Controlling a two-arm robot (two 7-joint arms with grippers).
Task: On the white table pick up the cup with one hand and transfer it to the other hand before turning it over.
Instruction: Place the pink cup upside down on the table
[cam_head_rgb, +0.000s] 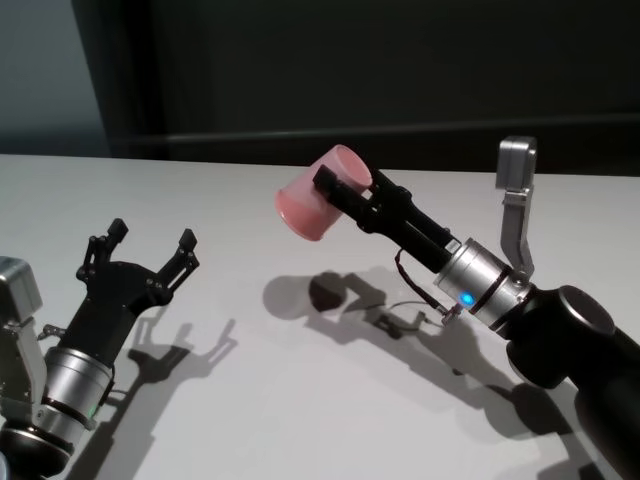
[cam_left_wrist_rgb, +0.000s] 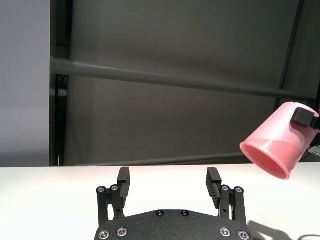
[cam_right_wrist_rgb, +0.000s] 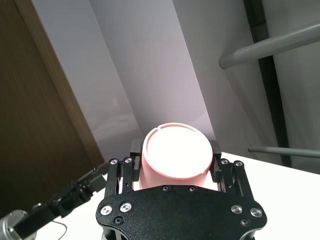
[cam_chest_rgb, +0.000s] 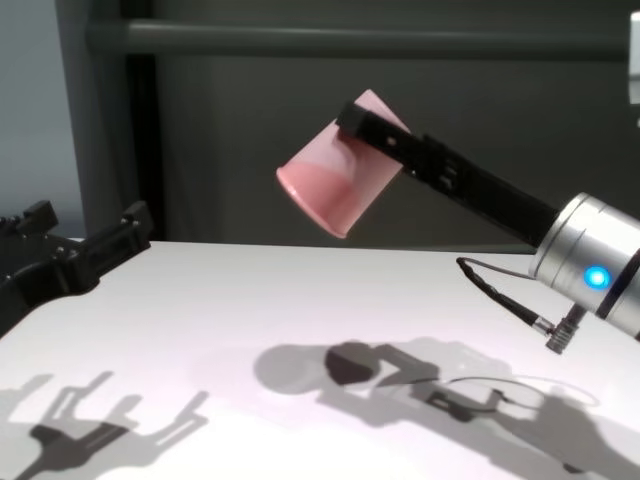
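cup (cam_left_wrist_rgb: 280, 145) partly behind right hand finger, left hand (cam_chest_rgb: 60, 255) cut by edge

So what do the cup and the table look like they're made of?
The cup, held tilted in the air by the right gripper, looks like smooth pink plastic: thin even wall, soft sheen, no handle. The table looks like a matte white laminate or painted board, though that is uncertain: it takes shadows without glare.

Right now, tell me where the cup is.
The cup is in the air above the white table, near the centre in the head view, clamped near its base by the right gripper, rim tilted down toward the open left gripper.
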